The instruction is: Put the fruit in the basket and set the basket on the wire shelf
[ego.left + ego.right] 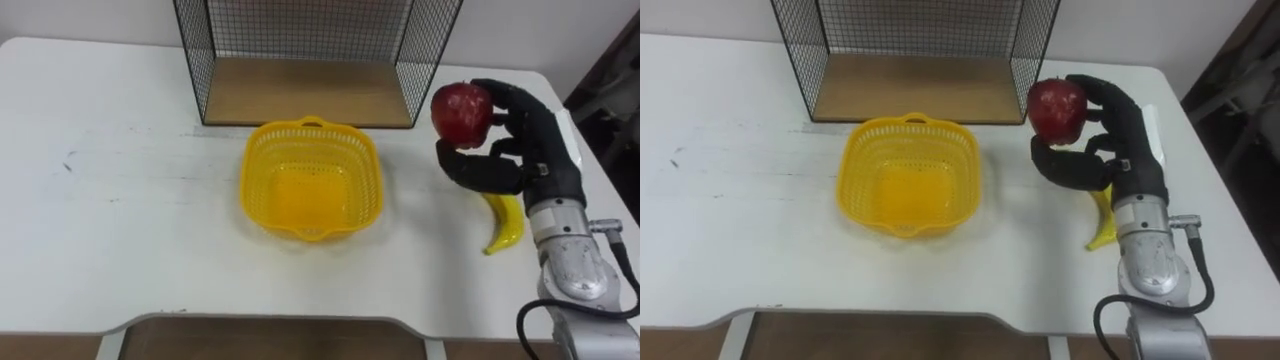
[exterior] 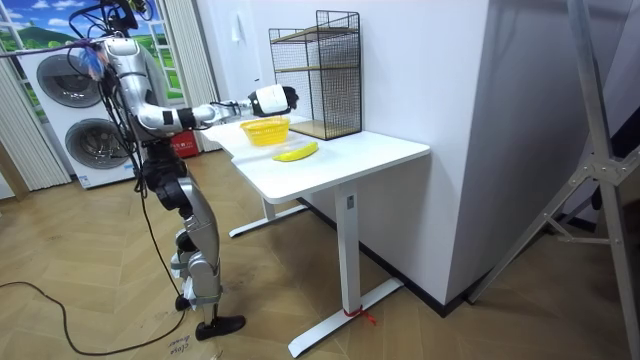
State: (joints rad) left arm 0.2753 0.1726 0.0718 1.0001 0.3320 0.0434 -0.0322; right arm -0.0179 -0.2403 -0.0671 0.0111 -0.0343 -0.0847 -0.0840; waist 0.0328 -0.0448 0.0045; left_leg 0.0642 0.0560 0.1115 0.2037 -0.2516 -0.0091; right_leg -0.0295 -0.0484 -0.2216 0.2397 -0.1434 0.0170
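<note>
My right hand is raised above the table's right side, its dark fingers and thumb curled round a red apple. The apple hangs in the air to the right of the yellow plastic basket, which sits empty in the middle of the white table. A yellow banana lies on the table under my right wrist, partly hidden by it. Behind the basket stands the black wire shelf with a wooden floor.
In the room view I stand at the table's long front side, right arm stretched over it; the wall is behind the shelf. Two washing machines stand behind me. The table's left half is bare white surface.
</note>
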